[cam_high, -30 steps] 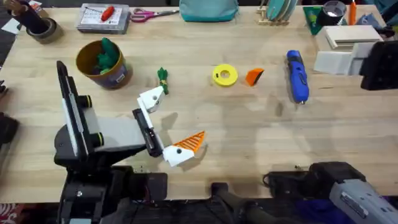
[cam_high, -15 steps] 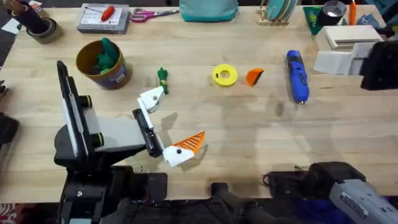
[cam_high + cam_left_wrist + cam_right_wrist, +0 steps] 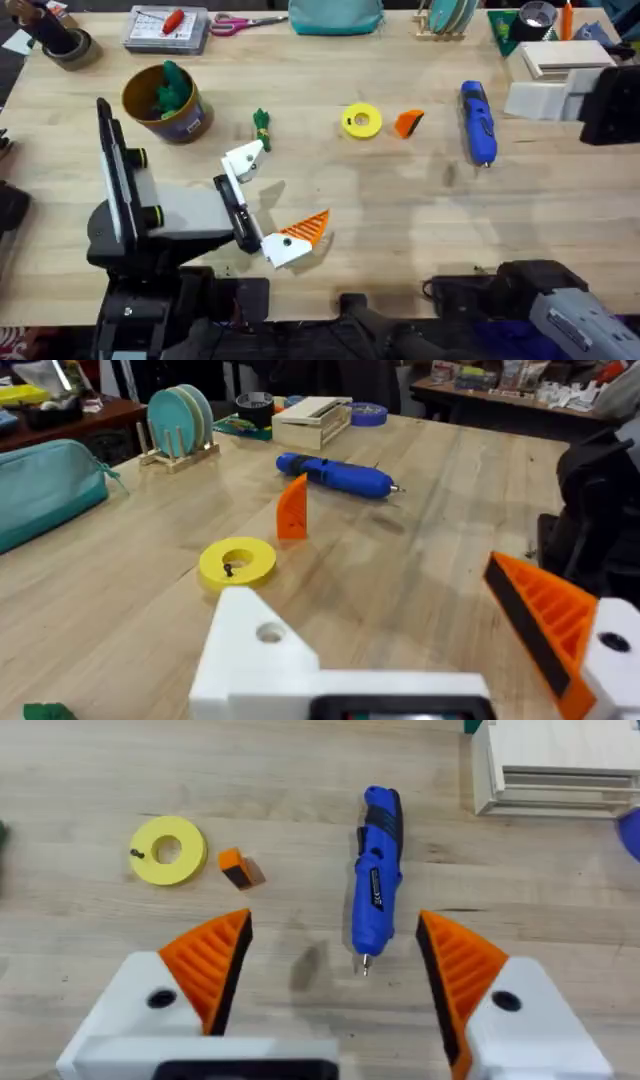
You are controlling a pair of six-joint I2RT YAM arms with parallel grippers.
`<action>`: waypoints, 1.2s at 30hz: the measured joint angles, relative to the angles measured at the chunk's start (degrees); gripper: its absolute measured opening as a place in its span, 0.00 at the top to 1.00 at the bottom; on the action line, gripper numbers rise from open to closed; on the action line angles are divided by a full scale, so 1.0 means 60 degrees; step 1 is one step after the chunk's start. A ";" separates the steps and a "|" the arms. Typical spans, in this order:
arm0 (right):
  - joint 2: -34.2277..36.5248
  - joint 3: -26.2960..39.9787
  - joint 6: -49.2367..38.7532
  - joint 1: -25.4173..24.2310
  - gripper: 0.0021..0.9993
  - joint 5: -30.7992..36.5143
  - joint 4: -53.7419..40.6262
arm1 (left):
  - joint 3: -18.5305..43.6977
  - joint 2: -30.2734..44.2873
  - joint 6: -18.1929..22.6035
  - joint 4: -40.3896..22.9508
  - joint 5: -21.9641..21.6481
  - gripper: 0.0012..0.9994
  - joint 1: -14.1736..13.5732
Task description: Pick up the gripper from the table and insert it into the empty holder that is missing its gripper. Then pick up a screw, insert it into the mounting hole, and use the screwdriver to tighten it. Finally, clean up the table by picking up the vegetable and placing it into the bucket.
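Observation:
The loose orange gripper [image 3: 408, 122] lies beside a flat yellow ring [image 3: 362, 120] that carries a small dark screw [image 3: 136, 851]. To its right lies the blue screwdriver [image 3: 478, 122], tip toward me. The green vegetable [image 3: 261, 125] rests right of the yellow bucket [image 3: 165, 100], which holds green pieces. My left gripper [image 3: 272, 197] is open above the table's front; one finger [image 3: 245, 158] is a bare white holder, the other [image 3: 305, 232] has an orange pad. The right gripper [image 3: 335, 970] is open, both pads orange, looking down on the screwdriver [image 3: 377, 870].
Along the back edge sit a tape roll [image 3: 68, 47], a clear parts box [image 3: 167, 28], scissors [image 3: 245, 22], a teal pouch [image 3: 335, 15] and a plate rack [image 3: 447, 15]. White boxes [image 3: 550, 85] stand at the back right. The right arm's dark bulk [image 3: 545, 290] fills the lower right.
The left arm's upright link has shifted very slightly to the right. The objects on the table have not moved.

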 joint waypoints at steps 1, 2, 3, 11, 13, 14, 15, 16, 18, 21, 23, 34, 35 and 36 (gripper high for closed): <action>0.0000 0.0000 0.0000 0.0000 0.00 0.0000 -0.0003 | 0.0000 0.0000 -0.0004 0.0003 0.0000 0.01 0.0000; -0.0002 0.0000 0.0000 0.0000 0.00 0.0000 -0.0002 | 0.0000 0.0000 -0.0013 0.0002 0.0000 0.01 0.0000; 0.0000 0.0000 0.0000 0.0000 0.00 0.0000 0.0000 | 0.0000 0.0000 -0.0028 0.0004 0.0000 0.01 0.0000; -0.0001 0.0000 0.0000 0.0000 0.00 0.0000 -0.0003 | 0.0000 0.0001 -0.0040 0.0003 0.0000 0.01 0.0000; -0.0003 0.0000 0.0000 0.0000 0.00 0.0000 0.0000 | 0.0000 0.0000 -0.0058 0.0000 0.0000 0.01 0.0000; 0.0000 0.0000 0.0000 0.0000 0.00 0.0000 0.0000 | 0.0000 0.0001 -0.0062 0.0003 0.0000 0.01 0.0000; 0.0000 0.0000 0.0000 0.0000 0.00 0.0000 0.0000 | 0.0000 0.0000 -0.0062 0.0002 0.0000 0.01 0.0000; -0.0001 0.0000 0.0000 0.0000 0.00 0.0000 0.0000 | 0.0000 0.0000 -0.0062 0.0000 0.0000 0.01 0.0000; -0.0001 0.0000 0.0000 0.0000 0.00 0.0000 0.0000 | 0.0000 0.0000 -0.0066 0.0000 0.0000 0.01 0.0000; 0.0000 0.0000 0.0000 0.0000 0.00 0.0000 0.0000 | 0.0000 0.0000 -0.0066 0.0002 0.0000 0.01 0.0000; 0.0000 0.0000 -0.0003 0.0000 0.00 0.0000 0.0000 | 0.0000 0.0000 -0.0066 0.0000 0.0000 0.01 0.0000; 0.0000 0.0000 -0.0004 0.0000 0.00 0.0007 -0.0035 | 0.0000 0.0000 -0.0066 0.0000 0.0000 0.01 0.0000; 0.0003 0.0000 -0.0004 0.0000 0.00 0.0011 -0.0179 | 0.0000 0.0000 -0.0066 0.0003 0.0000 0.01 0.0000; 0.0029 0.0007 -0.0004 0.0000 0.00 0.0018 -0.0404 | 0.0000 0.0000 -0.0066 0.0000 0.0000 0.01 0.0000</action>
